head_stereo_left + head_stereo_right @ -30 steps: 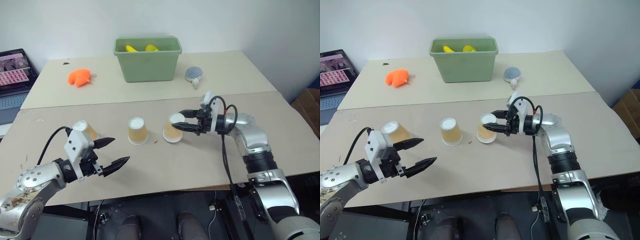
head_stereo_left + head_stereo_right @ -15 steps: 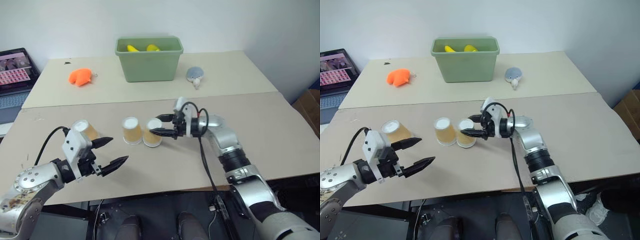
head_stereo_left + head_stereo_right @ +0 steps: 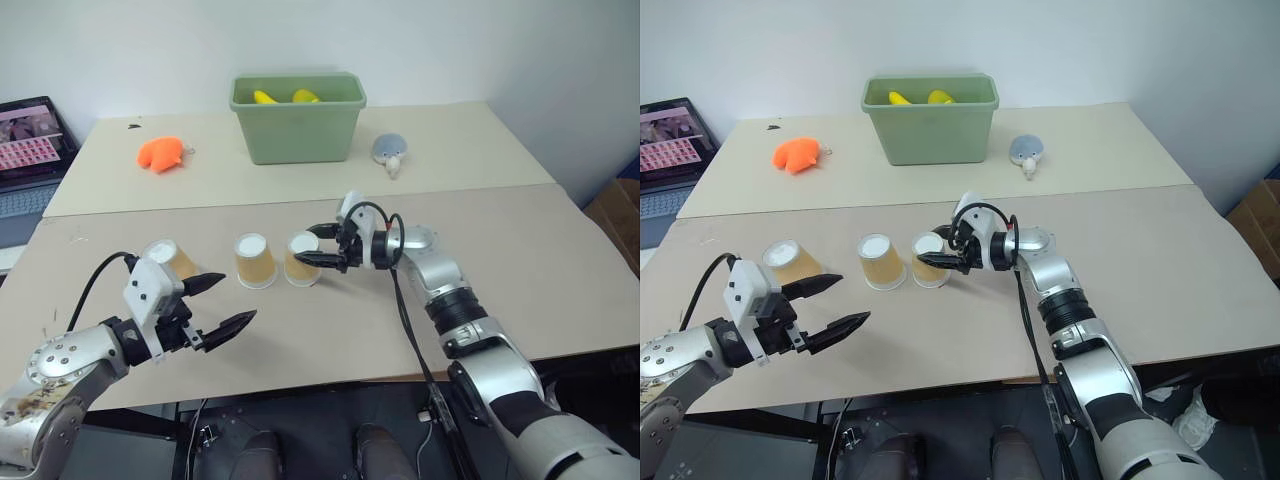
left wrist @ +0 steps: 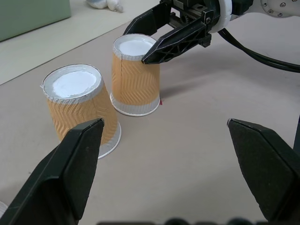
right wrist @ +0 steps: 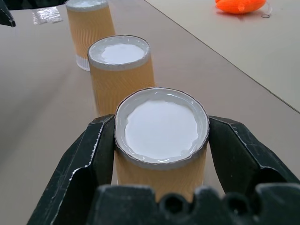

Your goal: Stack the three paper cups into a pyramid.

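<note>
Tan-orange held cup (image 3: pixel 302 259), clamped by the right gripper (image 3: pixel 322 246), stands just beside its neighbour cup (image 3: pixel 253 261) (base pairing, I judge); next, let go gently.

Left gripper (image 3: pixel 222 304) gapes wide.

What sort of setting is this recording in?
Probably a lab or office test space: plain tables against a bare wall, a laptop at the side, and a green bin of props.

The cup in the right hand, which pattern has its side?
A tan-orange zigzag ribbing on the cup, clearest in the left wrist view.
</note>
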